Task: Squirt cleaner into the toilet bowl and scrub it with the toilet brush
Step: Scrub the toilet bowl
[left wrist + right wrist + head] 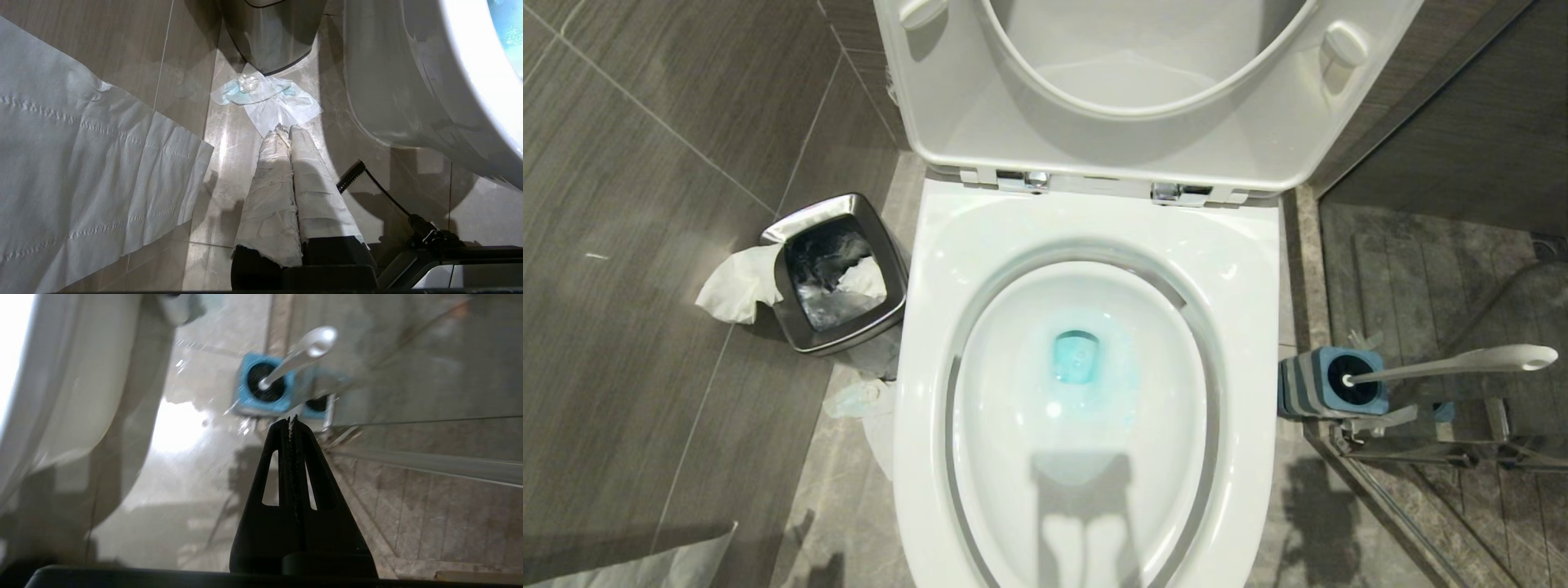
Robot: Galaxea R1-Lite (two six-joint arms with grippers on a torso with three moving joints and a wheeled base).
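The bowl (1086,457) is sitting open at the middle of the grey tiled floor (645,343), glossy white and oval, blue cleaner pooling at its drain, seat and lid (1143,90) standing raised on chrome hinges. The brush (1445,365) is leaning in its blue-topped holder (1331,382) just right of the rim, beside the glass partition (1462,245). The right gripper (291,421) is hanging in front of the holder, jaws clenched on nothing. The left gripper (286,130), paper-wrapped, is pointing shut at tissue (265,100) near the steel bin (837,273).
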